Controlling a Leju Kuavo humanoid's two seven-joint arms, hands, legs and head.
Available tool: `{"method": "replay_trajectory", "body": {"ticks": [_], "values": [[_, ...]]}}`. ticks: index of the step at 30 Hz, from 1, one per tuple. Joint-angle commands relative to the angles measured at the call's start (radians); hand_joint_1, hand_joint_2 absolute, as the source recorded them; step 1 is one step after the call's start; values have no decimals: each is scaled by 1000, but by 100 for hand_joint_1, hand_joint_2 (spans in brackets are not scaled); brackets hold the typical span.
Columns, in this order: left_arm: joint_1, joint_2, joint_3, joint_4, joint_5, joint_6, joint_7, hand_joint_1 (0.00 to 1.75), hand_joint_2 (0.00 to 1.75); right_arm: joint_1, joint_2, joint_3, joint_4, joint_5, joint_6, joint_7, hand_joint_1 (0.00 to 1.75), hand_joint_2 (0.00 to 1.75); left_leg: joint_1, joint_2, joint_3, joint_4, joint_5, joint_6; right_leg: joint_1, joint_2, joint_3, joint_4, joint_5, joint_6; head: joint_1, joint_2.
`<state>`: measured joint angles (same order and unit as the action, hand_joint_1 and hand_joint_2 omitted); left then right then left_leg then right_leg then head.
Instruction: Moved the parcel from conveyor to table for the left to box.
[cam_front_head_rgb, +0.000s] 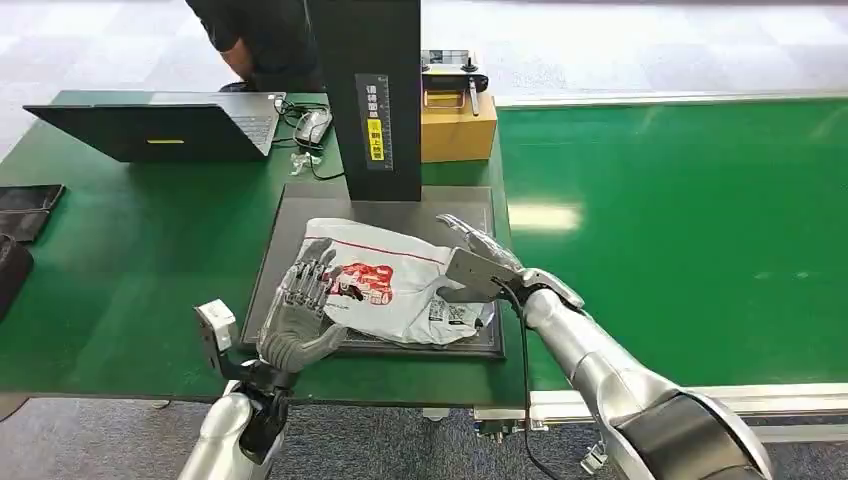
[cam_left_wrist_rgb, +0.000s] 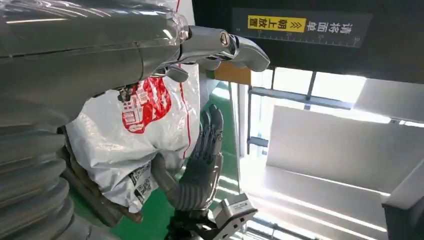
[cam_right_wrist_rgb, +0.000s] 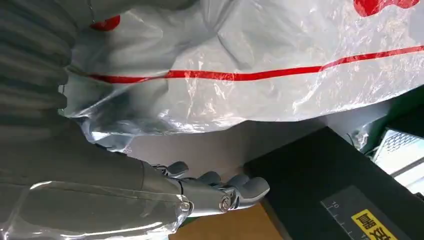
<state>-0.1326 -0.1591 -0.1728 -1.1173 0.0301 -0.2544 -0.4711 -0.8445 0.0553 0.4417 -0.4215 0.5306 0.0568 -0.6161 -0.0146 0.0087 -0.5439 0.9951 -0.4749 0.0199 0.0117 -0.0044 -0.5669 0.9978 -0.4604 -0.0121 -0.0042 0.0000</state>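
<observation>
On dark tray (cam_front_head_rgb: 272, 255): white parcel (cam_front_head_rgb: 395, 275); left hand (cam_front_head_rgb: 300, 310) and right hand (cam_front_head_rgb: 475, 262) spread, flanking it, holding nothing.

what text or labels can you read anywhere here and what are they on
"请将面单" and, in a yellow box, "朝上放置": label on the black post, shown upside down in the left wrist view.
"10": scale mark on that label, right wrist view.
Red print on the white parcel: too blurred.
Parcel's barcode sticker: too small.
</observation>
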Motion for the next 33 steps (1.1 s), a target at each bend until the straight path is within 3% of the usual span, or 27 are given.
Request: {"method": "replay_trajectory", "body": {"ticks": [1, 8, 14, 15, 17, 18, 20, 22, 24, 26, 29, 33], "values": [[-39, 19, -14, 73, 1, 1, 1, 0, 175, -43, -10, 36, 73, 3, 4, 4, 0, 175, 0, -2, 0, -1, 1, -2, 0, -1, 0, -1, 1, 2, 0, 0], [-30, 19, -13, 65, 4, 8, 0, 0, 175, -38, -16, 27, 62, 8, -54, 18, 0, 175, 0, -1, 0, -1, 1, -2, -1, 0, 0, -1, 1, 2, 0, 0], [-25, 8, -14, 47, 2, 13, 7, 0, 175, 22, -31, -100, -40, -64, -319, -74, 0, 175, 0, -2, 0, 0, 1, -2, 0, -1, 0, 0, 0, 1, 0, 0], [-27, 9, -14, 46, 2, 13, 8, 0, 175, 49, -34, -129, -105, -118, -294, -82, 0, 175, 1, -4, 0, -1, 2, -3, 0, -3, 1, -2, 1, 2, 0, 0], [-35, 14, -19, 58, 4, 11, 13, 0, 175, 75, -35, -219, -148, -349, 57, -82, 0, 175, 0, -3, 0, -1, 1, -3, 0, -2, 1, -1, 1, 2, 0, 0], [-33, 18, -14, 67, 6, 19, 10, 0, 175, 134, -51, -240, -296, -541, 384, -82, 0, 175, 0, -3, 0, -1, 1, -2, 0, -2, 1, -1, 0, 1, 0, 0], [-11, 24, -2, 40, 10, 21, 7, 0, 175, 212, -64, -243, -473, -583, 403, -58, 0, 175, 1, -4, 0, -2, 1, -3, 0, -3, 1, -2, 0, 2, 0, 0], [20, 27, 12, -11, 8, 18, 14, 0, 175, 325, -102, -238, -710, -573, 303, -19, 0, 175, 1, -5, 1, -3, 1, -3, 0, -4, 2, -3, 0, 2, 0, 0], [42, 24, 27, -50, 7, 14, 28, 0, 175, 423, -131, -267, -848, -589, 279, -14, 0, 175, 1, -4, 0, -2, 1, -3, 0, -3, 1, -2, -1, 2, 0, 0], [58, 22, 41, -70, 1, 16, 42, 0, 175, 501, -148, -311, -931, -602, 268, -16, 0, 175, 1, -7, 1, -2, 0, -3, 1, -6, 3, -3, -1, 2, 0, 0], [74, 15, 57, -91, -12, 12, 55, 0, 175, 594, -155, -383, -999, -531, 158, -13, 0, 175, 1, -12, 0, -1, 1, -3, 1, -10, 3, -3, -2, 3, 1, 0], [76, 11, 56, -86, -18, 14, 56, 0, 175, 730, -120, -469, -1083, -525, 158, -10, 0, 175, 1, -11, 0, -2, 0, -2, 0, -9, 3, -3, -2, 2, 1, 0]]}}
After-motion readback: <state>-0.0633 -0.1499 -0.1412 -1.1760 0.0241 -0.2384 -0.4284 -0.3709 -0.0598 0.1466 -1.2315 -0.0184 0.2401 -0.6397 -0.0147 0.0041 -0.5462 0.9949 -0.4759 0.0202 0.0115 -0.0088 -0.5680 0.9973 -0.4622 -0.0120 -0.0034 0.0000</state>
